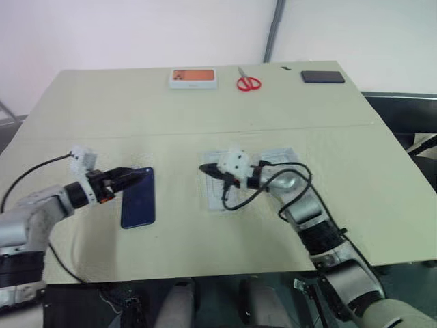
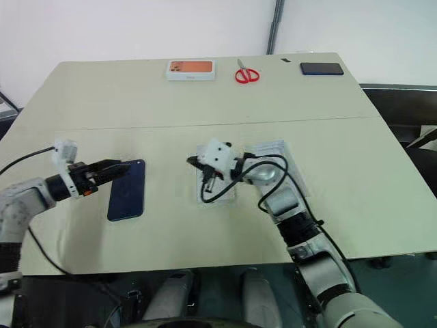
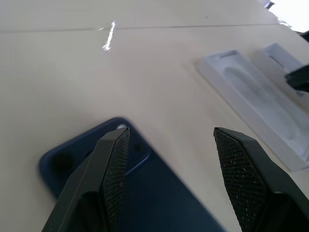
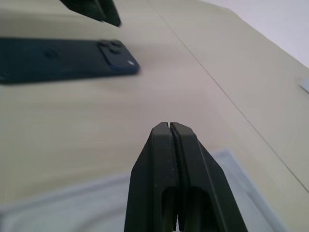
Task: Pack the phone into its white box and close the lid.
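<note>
While phone [image 1: 138, 198] lies flat | white box [image 3: 263, 108] apart | table [image 1: 205, 116] bare between

A pale beige table [image 1: 205, 109] stands before white walls [image 1: 136, 27] with a grey pipe [image 1: 272, 31].
</note>
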Action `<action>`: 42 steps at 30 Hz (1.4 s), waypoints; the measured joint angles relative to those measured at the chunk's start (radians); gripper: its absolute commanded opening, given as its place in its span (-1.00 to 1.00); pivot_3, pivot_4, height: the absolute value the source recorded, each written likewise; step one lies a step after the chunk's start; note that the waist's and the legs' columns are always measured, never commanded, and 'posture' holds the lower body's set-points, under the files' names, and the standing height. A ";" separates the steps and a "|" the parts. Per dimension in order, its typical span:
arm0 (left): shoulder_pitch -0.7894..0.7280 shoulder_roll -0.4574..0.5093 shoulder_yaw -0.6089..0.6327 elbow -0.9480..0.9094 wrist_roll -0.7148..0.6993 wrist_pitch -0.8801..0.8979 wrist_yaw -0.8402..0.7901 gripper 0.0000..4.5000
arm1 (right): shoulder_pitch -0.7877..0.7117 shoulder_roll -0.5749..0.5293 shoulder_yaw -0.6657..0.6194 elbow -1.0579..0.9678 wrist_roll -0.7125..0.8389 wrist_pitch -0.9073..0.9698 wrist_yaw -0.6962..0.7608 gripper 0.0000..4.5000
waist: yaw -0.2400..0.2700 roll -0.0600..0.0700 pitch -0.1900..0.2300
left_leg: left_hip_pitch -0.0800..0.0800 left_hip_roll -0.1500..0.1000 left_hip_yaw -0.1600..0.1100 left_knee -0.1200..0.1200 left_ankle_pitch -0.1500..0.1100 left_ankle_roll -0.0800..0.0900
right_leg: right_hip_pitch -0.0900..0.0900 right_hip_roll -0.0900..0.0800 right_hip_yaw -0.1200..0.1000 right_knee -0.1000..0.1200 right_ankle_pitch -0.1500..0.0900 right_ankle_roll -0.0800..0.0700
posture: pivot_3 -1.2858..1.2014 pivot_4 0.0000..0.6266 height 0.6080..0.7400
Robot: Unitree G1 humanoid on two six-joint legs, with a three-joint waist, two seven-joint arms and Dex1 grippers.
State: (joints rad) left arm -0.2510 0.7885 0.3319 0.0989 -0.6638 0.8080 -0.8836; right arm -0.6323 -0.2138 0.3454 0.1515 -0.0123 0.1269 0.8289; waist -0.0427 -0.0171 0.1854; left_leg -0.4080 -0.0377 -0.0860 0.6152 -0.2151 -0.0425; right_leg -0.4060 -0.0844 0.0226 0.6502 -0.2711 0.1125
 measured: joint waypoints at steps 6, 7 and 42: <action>0.038 0.035 0.039 0.087 -0.028 0.136 -0.005 0.31 | -0.079 0.078 0.091 0.062 -0.070 0.009 -0.023 -0.98 | -0.001 0.000 0.000 | 0.000 0.000 -0.001 0.000 0.000 -0.001 | -0.001 0.000 0.000 0.000 0.000 0.000 | 0.03 -0.52 1.00; 0.038 0.037 0.042 0.097 -0.028 0.143 -0.002 0.31 | -0.086 0.089 0.110 0.071 -0.084 0.012 -0.024 -0.98 | -0.001 0.000 0.000 | 0.000 0.000 -0.001 0.000 0.000 -0.001 | -0.001 0.000 0.000 0.000 0.000 0.000 | 0.03 -0.52 1.00; -0.182 0.014 -0.152 0.235 0.065 0.295 -0.108 0.31 | -0.245 0.224 0.237 0.385 -0.261 0.152 -0.066 -0.98 | 0.024 0.005 -0.008 | 0.004 -0.004 -0.001 -0.002 0.002 -0.004 | 0.002 -0.003 0.000 0.000 0.001 -0.001 | 0.03 -0.52 1.00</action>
State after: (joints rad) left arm -0.4335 0.8027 0.1802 0.3339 -0.5989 1.1033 -0.9915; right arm -0.8771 0.0102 0.5820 0.5362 -0.2734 0.2787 0.7627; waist -0.0189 -0.0118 0.1772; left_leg -0.4041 -0.0418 -0.0866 0.6127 -0.2131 -0.0462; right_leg -0.4041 -0.0871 0.0222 0.6505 -0.2705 0.1115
